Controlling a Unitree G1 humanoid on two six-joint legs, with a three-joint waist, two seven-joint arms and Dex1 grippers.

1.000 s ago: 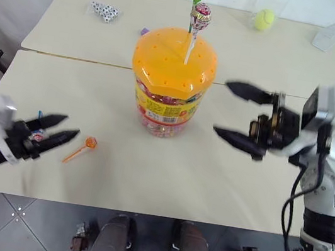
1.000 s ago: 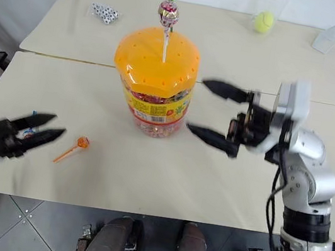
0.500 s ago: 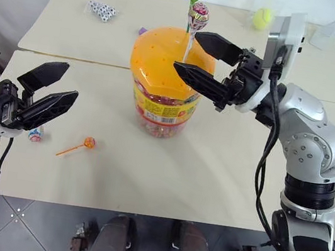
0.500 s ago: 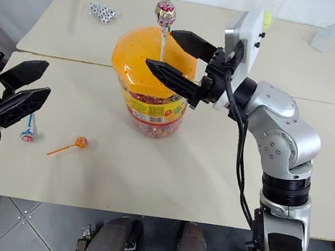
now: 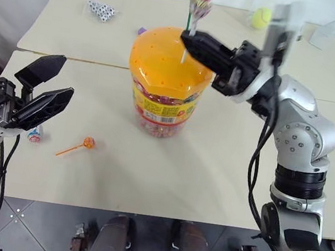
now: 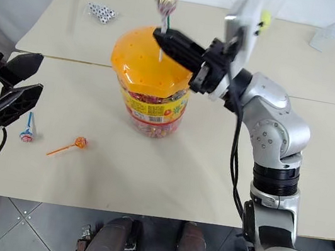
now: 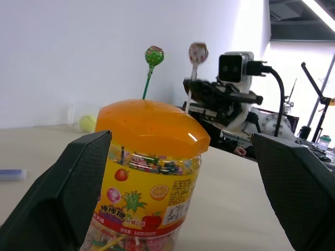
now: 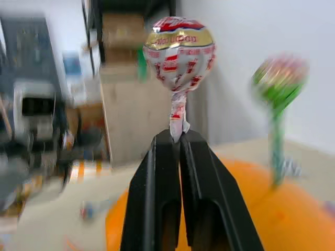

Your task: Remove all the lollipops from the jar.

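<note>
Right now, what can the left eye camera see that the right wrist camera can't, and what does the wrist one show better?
The left eye view alone shows the tennis ball. The right wrist view alone shows up close how the right gripper pinches the stick just under the pink lollipop's head. Both share the green lollipop and the jar's orange lid.

The jar (image 7: pixel 148 167) label's small print is too blurred to read.
</note>
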